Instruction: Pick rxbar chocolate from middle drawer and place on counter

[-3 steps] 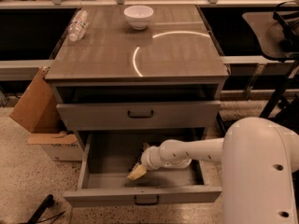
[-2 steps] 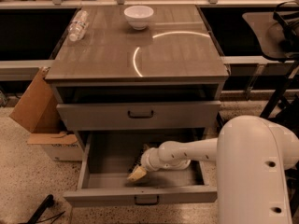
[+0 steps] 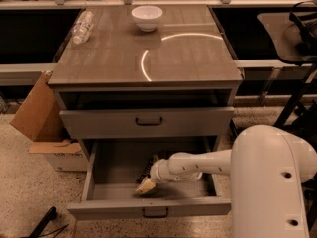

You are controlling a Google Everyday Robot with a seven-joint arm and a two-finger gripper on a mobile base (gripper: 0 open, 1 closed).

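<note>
The middle drawer [image 3: 106,209] is pulled open at the bottom of the cabinet. My gripper [image 3: 145,186] reaches down inside it, near the drawer's front centre, on the end of my white arm [image 3: 198,166] that comes in from the right. A small dark flat bar, the rxbar chocolate [image 3: 144,172], lies on the drawer floor just behind and against the gripper, partly hidden by it. I cannot tell whether the gripper holds it. The counter [image 3: 188,58] is the glossy wood-grain top with a curved light reflection.
A white bowl [image 3: 147,17] and a clear plastic bottle [image 3: 82,26] lie at the back of the counter. The upper drawer [image 3: 148,121] is shut. A cardboard box [image 3: 37,110] leans at the cabinet's left. A dark chair [image 3: 292,33] stands at the right.
Almost nothing: the gripper stays at the same spot low in the open drawer, and my arm's white body has shifted only slightly.
</note>
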